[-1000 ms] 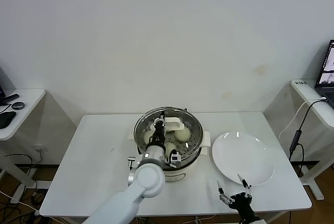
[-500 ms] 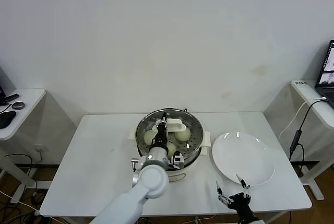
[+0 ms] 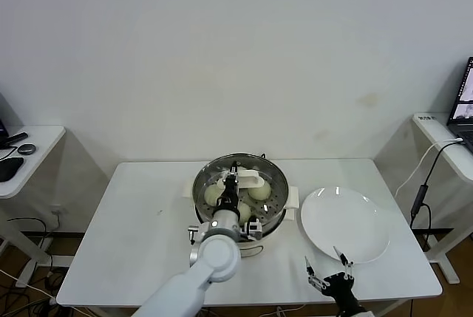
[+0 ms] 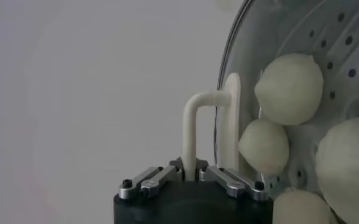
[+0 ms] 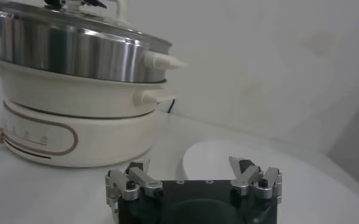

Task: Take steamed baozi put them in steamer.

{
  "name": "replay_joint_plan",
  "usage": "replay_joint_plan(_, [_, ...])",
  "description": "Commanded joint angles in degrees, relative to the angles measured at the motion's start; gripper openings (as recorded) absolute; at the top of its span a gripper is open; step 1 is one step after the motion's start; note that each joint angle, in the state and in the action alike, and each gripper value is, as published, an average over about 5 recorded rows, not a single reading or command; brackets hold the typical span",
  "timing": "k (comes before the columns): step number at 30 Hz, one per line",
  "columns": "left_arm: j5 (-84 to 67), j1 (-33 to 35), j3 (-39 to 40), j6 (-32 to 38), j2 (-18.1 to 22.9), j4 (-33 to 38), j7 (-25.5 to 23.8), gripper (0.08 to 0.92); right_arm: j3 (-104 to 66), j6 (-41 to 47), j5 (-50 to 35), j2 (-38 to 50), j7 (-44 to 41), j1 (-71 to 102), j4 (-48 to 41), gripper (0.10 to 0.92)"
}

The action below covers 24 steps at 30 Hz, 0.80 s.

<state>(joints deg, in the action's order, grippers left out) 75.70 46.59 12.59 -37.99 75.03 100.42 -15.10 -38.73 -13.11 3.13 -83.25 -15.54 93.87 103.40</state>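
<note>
step: lidding round steel steamer (image 3: 259, 217) | left claw (image 4: 194, 175) pinched on glass lid's white handle (image 4: 194, 125) | advice: seat rim flush before releasing | right claw (image 5: 194, 176) wide open, empty, near surface's front edge

A glass lid (image 3: 240, 184) apparently covers the steamer (image 3: 275, 206), blocking entry from above.
</note>
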Motion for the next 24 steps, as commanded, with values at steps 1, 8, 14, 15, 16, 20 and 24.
replay_joint_plan(1, [-3.4,1.5,-1.0,-0.3,-0.6,4.0,1.2,0.248,0.1,0.1,0.0,0.1,0.0,0.0,0.2,0.823])
replay_joint_plan(8, [-18.2,10.4,-5.3,2.7,-4.9,15.2,8.2,0.447,-0.3,-0.2,0.1,0.1,-0.1,0.3,0.2,0.823])
replay_joint_plan(14, [-37.3,22.8,-12.6,10.1,-8.0,25.7,15.0,0.62,-0.4,-0.3,0.4,-0.1,-0.1,0.8,0.3,0.823])
replay_joint_plan(15, [-40.7,25.6,-14.1,13.5,-8.5,26.9,16.3,0.655,-0.4,-0.3,0.4,0.0,-0.1,0.9,0.4,0.823])
replay_joint_plan(16, [-43.8,28.5,-15.6,17.2,-8.9,27.8,17.3,0.681,-0.4,-0.4,0.4,0.0,-0.1,1.0,0.4,0.823])
replay_joint_plan(20, [-59.6,43.6,-24.7,37.8,-7.3,31.5,21.3,0.782,-0.4,-0.8,0.2,0.0,-0.1,1.2,0.8,0.823])
replay_joint_plan(24, [-69.9,57.1,-35.3,51.7,-4.1,33.4,26.2,0.82,-0.2,-1.4,-1.2,0.2,-0.3,1.5,1.6,0.823])
